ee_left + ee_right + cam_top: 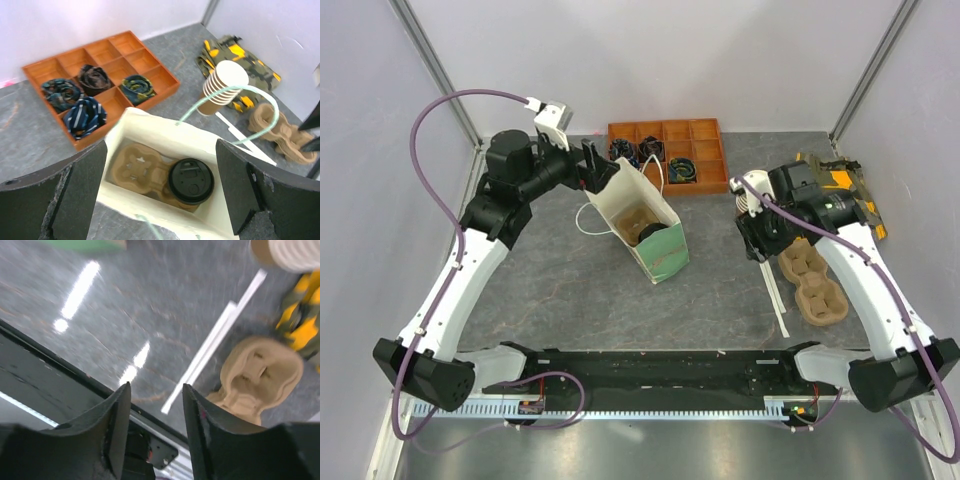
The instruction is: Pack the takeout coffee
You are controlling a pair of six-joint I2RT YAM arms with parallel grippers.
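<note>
Coffee bagged, both claws empty.
Right claw (156,390) hangs part-open, holding nothing, above the surface (125,300); the takeout coffee (190,180) stands in a pulp tray (135,170) inside the paper bag (150,122); left claw (161,155) spreads wide over its mouth.

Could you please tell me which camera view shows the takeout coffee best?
Left wrist: it looks straight down into the paper bag onto the takeout coffee and its black lid. Top external shows only a small dark lid; right wrist misses it.
</note>
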